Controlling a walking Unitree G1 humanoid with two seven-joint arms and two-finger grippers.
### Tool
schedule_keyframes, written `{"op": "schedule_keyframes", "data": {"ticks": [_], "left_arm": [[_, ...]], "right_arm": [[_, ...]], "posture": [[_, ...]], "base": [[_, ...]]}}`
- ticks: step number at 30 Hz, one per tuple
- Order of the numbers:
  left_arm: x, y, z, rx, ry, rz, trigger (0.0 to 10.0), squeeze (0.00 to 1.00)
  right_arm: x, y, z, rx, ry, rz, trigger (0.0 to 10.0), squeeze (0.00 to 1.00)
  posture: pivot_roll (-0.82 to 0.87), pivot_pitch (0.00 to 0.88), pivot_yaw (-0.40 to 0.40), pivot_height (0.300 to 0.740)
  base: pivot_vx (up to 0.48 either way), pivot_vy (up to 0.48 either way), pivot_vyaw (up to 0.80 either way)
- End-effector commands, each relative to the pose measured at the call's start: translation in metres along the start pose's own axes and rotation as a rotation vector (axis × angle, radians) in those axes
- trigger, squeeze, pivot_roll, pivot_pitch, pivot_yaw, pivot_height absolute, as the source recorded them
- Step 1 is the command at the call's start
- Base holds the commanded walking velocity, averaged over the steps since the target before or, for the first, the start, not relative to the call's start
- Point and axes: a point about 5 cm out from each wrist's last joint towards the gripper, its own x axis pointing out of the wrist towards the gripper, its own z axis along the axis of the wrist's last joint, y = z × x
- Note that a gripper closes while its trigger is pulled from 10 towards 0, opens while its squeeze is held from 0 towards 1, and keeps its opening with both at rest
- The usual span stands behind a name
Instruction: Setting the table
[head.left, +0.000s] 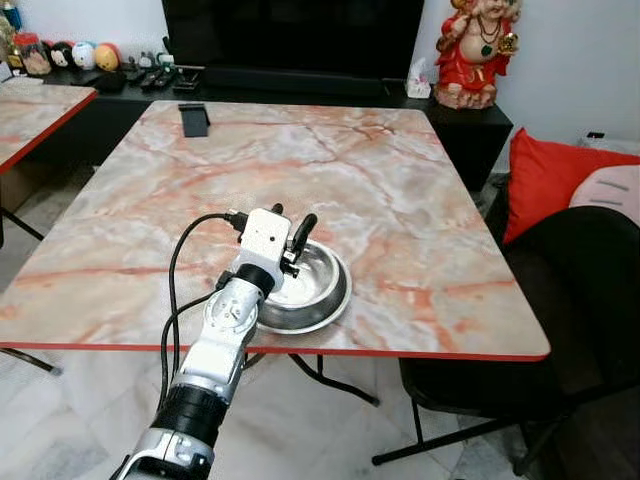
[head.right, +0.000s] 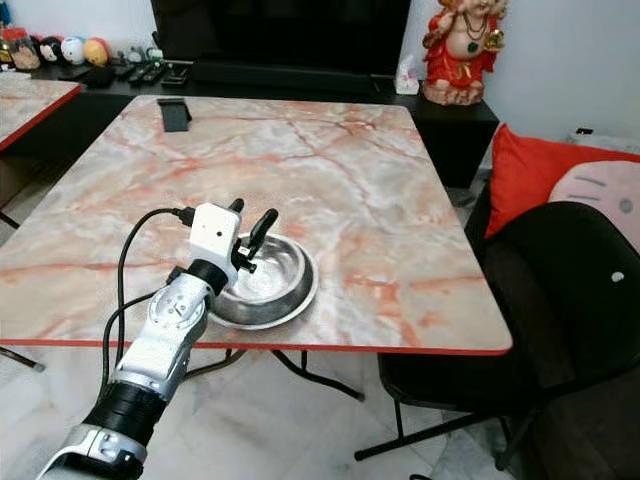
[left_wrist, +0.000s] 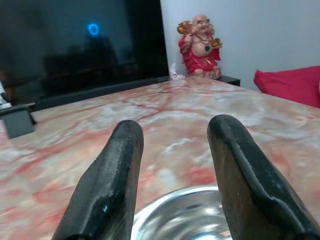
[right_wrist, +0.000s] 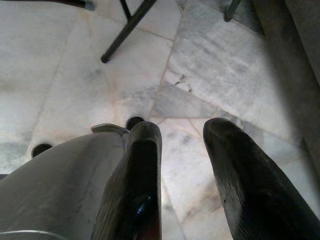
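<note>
1. A shiny metal bowl (head.left: 305, 290) is sitting on a metal plate on the marble table (head.left: 400, 200), close to the near edge and a little left of the middle.
2. The left gripper (head.left: 290, 220) is reaching over the near left rim of the bowl. Its fingers (left_wrist: 107, 185) are spread apart, and nothing is between them.
3. In the left wrist view, the bowl's rim (left_wrist: 185, 215) is lying just under the gap between the two fingers.
4. I am guessing the robot is either setting the bowl in its place or getting ready to pick it up. The bowl is already resting on a metal plate on the table.
5. If the bowl is staying there, the next move is lifting the arm up and back without bumping the rim. If it needs moving, the fingers need to go down over the rim and squeeze.
6. The right gripper (right_wrist: 180, 150) is pointing down, well above the floor (right_wrist: 60, 90). Its fingers are apart and holding nothing.
7. The left fingers are not touching the bowl but are well above it. The arm is covering the bowl's near left side.
8. A small dark stand (head.left: 193, 119) is sitting at the far left of the table.
</note>
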Motion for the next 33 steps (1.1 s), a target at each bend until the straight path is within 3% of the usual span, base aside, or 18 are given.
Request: {"op": "schedule_keyframes", "data": {"ticks": [1, 33], "left_arm": [[0.0014, -0.0034, 0.0062, -0.005, -0.020, -0.004, 10.0, 0.00], [0.0018, -0.0002, 0.0122, 0.025, -0.028, -0.006, 10.0, 0.00]], "right_arm": [[-0.0010, -0.0037, -0.0029, 0.001, 0.006, -0.009, 10.0, 0.00], [-0.0002, 0.0001, -0.0009, -0.007, 0.004, 0.007, 10.0, 0.00]], "posture": [[0.06, 0.000, -0.060, 0.728], [0.07, 0.000, -0.052, 0.728]], "base": [[0.000, 0.307, 0.00], [0.000, 0.303, 0.00]]}}
